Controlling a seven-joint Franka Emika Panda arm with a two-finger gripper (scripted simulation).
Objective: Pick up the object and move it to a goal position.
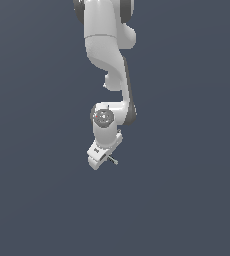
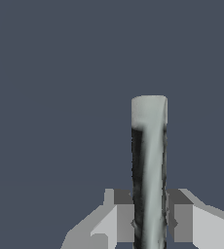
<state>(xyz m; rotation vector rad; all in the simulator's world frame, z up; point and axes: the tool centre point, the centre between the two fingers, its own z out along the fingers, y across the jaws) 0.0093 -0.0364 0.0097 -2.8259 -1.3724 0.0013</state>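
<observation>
Jaws closed on rod — your wrist view shows pads pressed against both its sides, rod standing out straight between them, pale end farthest from the jaws, dark streak along its length. Your exterior view: arm hangs from above, gripper tilted, thin rod poking out toward exterior view's right — plain grey-blue all around.

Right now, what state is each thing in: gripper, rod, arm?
Gripper: shut on the rod, fingers pressed against its sides.
Rod: held between the fingers, sticking out past the fingertips, light end outward; in the exterior view it pokes from the gripper toward that view's right.
Arm: reaching down from the top of the exterior view, wrist bent.
</observation>
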